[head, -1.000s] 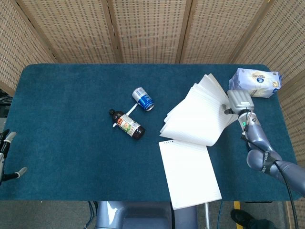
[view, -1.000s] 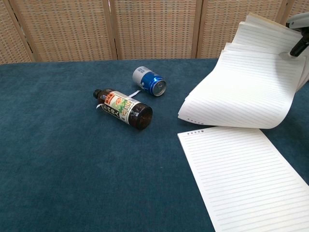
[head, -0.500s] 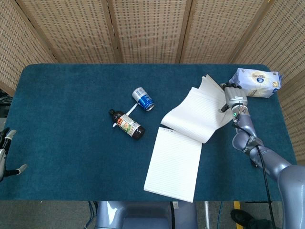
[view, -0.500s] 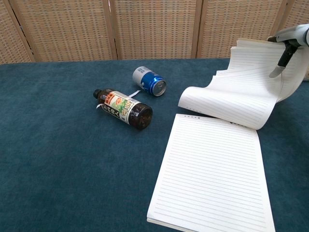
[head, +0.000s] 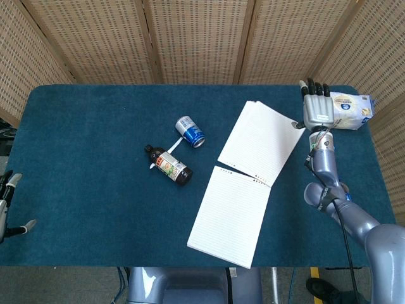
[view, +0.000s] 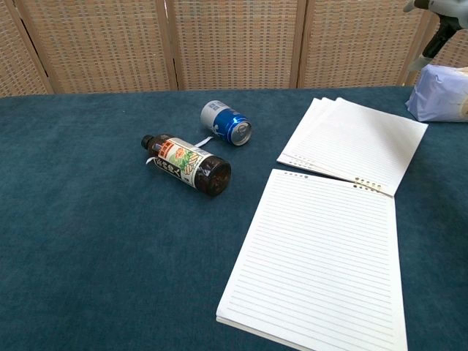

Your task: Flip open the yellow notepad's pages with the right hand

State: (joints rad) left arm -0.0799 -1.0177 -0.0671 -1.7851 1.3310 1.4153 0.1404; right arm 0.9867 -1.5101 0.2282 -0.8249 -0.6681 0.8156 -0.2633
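Observation:
The notepad lies open and flat on the blue table; only white lined paper shows, no yellow. Its flipped pages (head: 259, 142) (view: 358, 142) lie spread toward the back right, and the lower pad (head: 229, 215) (view: 322, 256) reaches to the front edge. My right hand (head: 316, 109) hovers just past the flipped pages' far right corner with its fingers stretched out and nothing in them; the chest view catches only a dark finger (view: 437, 38) at the top right. My left hand (head: 11, 206) sits at the table's front left edge, fingers apart and empty.
A brown bottle (head: 168, 165) (view: 187, 165) lies on its side left of the notepad, with a blue can (head: 190, 131) (view: 227, 122) behind it. A pale tissue pack (head: 349, 109) (view: 442, 95) sits at the back right, just beside my right hand. A wicker screen (head: 196, 38) stands behind the table.
The lifted, curled pages have dropped flat onto the table. My right hand has let them go, opened and moved back toward the tissue pack. The pad had slid left and turned.

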